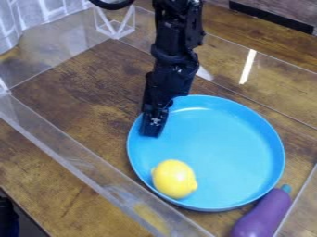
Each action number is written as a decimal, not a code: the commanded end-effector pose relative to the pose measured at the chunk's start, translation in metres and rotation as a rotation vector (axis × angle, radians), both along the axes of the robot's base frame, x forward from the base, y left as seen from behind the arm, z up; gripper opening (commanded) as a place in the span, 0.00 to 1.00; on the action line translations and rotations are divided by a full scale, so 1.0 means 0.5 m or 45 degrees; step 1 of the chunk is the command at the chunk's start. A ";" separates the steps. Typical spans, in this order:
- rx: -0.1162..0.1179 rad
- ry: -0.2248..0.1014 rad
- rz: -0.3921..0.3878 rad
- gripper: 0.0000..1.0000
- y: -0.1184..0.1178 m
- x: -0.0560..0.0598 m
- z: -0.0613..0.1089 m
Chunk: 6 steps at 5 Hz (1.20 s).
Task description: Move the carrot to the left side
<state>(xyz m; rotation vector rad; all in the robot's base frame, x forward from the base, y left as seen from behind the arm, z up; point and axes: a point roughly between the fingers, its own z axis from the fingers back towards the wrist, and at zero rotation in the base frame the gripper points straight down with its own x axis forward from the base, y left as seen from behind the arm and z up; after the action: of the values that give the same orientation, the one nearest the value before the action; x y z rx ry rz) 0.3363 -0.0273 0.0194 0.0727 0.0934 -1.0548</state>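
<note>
Wood table (87, 102), blue plate (235, 139) on top. Lemon (175, 180) sitting at 7 o'clock inside the plate. Gripper (152, 125) at 10 o'clock on the rim, fingers closed on it.

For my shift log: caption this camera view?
Closed gripper at blue plate rim; yellow lemon on plate.
</note>
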 end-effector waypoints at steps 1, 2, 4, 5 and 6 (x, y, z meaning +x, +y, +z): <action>-0.006 0.020 -0.050 1.00 -0.019 0.003 -0.005; -0.006 0.027 -0.030 1.00 -0.009 0.014 -0.005; -0.005 0.045 -0.066 1.00 -0.053 0.052 -0.006; -0.004 0.054 -0.137 1.00 -0.069 0.040 -0.006; -0.002 0.066 -0.206 1.00 -0.084 0.027 -0.008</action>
<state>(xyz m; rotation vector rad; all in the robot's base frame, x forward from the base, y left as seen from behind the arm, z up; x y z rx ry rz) 0.3588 -0.0429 0.0192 0.0646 0.1271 -1.1203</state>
